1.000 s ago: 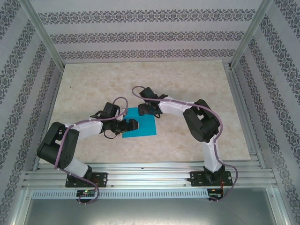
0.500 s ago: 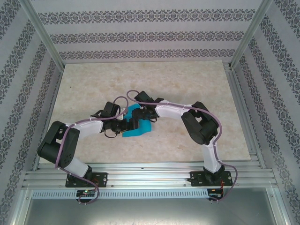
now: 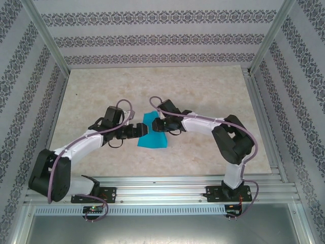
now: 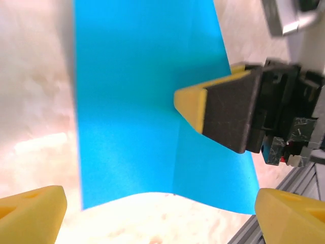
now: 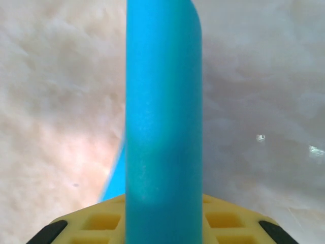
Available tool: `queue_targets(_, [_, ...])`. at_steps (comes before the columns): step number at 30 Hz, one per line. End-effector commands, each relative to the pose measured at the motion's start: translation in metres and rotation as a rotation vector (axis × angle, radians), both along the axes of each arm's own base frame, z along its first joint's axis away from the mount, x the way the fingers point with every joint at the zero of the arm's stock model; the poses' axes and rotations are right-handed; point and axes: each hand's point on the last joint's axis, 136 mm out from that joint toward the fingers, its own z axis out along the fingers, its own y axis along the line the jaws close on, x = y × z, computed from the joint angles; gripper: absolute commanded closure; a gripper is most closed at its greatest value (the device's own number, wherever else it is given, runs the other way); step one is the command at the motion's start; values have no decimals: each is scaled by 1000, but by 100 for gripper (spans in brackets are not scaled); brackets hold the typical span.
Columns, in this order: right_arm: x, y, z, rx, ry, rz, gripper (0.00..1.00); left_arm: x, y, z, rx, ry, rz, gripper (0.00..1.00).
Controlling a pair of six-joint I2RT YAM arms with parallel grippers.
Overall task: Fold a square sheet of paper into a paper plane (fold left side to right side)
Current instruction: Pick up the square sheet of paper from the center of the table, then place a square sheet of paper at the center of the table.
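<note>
The square sheet of paper (image 3: 152, 138) is bright cyan-blue and lies at mid-table with one side raised. In the left wrist view the sheet (image 4: 127, 101) stands up off the table with one vertical crease. The right gripper (image 3: 159, 125) is shut on its upper right edge, and one yellow-tipped finger (image 4: 203, 109) presses the near face. In the right wrist view the sheet (image 5: 162, 101) runs edge-on as a curved band from the right gripper (image 5: 162, 218). My left gripper (image 3: 140, 130) (image 4: 162, 216) is wide open just left of the sheet, not touching it. The paper plane is out of view.
The marble-patterned table (image 3: 203, 91) has bare room around the sheet. A metal rail (image 3: 167, 183) (image 4: 254, 235) runs along the near edge. Patterned walls with metal posts (image 3: 48, 40) close in the back and both sides.
The right gripper came down on the flat sheet, closed on its edge and lifted that side, so the sheet now bends upward. The left gripper opened wider and its arm stretched out higher.
</note>
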Motion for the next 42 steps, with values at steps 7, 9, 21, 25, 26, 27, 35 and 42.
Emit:
queue_targets(7, [1,-19,115,457,-179,37,78,6,22,77,-113,-207,31,0])
queue_targets(9, [-5,-27,140,517,-230,66,78,5,17,94,-160,-261,-2,0])
queue_targets(21, [-90,-54,263,693,-511,361,79,-23,-13,198,-370,-576,-301,0])
queue_targets(25, [-106,-56,278,714,-539,398,79,-39,-23,221,-416,-651,-399,0])
queue_targets(26, [-107,-56,281,715,-545,401,79,-44,-27,226,-424,-671,-428,0])
queue_targets(27, [-109,-56,282,716,-547,406,79,-49,-29,228,-429,-683,-448,0])
queue_targets(35, [-119,-44,284,721,-543,461,79,-73,-58,235,-433,-721,-592,5])
queue_targets(42, [-123,-42,285,719,-549,474,79,-55,-63,215,-369,-659,-554,6])
